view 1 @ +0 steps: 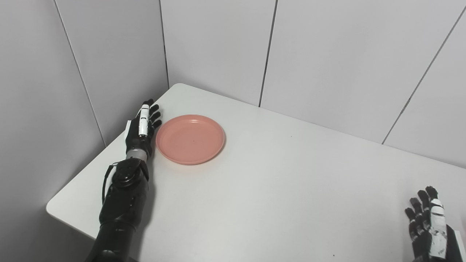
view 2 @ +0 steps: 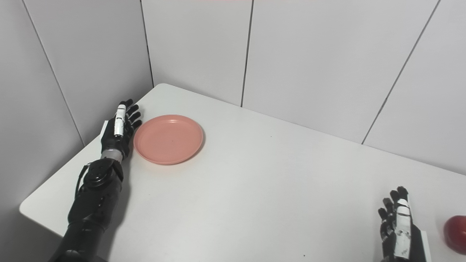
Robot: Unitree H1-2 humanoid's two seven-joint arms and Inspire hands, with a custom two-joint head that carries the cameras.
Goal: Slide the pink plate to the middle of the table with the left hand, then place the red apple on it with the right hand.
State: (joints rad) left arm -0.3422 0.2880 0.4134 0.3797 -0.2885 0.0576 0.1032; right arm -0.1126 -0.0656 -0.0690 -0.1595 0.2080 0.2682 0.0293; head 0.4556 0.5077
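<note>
White panelled walls [view 1: 327, 54] with dark seams close off the back and left of the scene, meeting in a corner behind the table. White too is the table [view 1: 276, 189], its rounded far corner tucked into that wall corner and its near left corner showing at the lower left.

On the left, the black left arm [view 1: 122, 203] comes up from the bottom edge and lies along the table's left side. The plate [view 1: 190, 139], pink and round with a low raised rim, sits flat on the table in its far left part, well away from the middle. Nothing lies on it.

The left hand [view 1: 143, 127] is just beside the plate's left rim, fingers stretched out and a little apart, pointing away toward the wall, grasping nothing. Whether its side actually touches the rim cannot be told.

Far off at the lower right, the right hand [view 2: 398, 227] rests low by the bottom edge, fingers extended and spread, also holding nothing. The apple [view 2: 455, 233], red, shows only in the right eye view, cut by the picture's right edge, lying on the table just right of that hand and apart from it, well apart from the plate.
</note>
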